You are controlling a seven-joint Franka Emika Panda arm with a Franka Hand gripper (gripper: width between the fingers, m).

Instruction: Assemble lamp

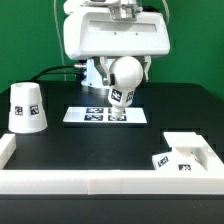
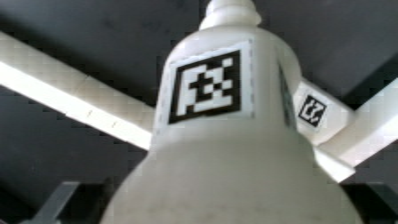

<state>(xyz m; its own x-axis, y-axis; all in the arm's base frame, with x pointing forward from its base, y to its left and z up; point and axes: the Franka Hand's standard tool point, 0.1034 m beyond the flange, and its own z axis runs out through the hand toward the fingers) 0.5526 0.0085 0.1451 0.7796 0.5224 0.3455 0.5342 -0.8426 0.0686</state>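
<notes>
Up close, jaws clamped on bulb [image 2: 222, 150], shade [image 1: 25, 107] only in exterior view.

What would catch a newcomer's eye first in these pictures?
The white bulb hangs in the gripper in front of the marker board, and it fills the wrist view. The shade stands narrow end up at the exterior view's left; the base lies at its right.

Bare desk [image 1: 70, 140] lies open between the shade [image 1: 25, 105], upright near the edge at the exterior view's left, and the base block [image 1: 170, 160] in the front corner at the exterior view's right. A low white rail [image 1: 90, 181] walls the front edge. Mid-desk, the bulb [image 1: 122, 95] in the hand [image 1: 124, 72] hangs in front of the marker board [image 1: 100, 114].
</notes>
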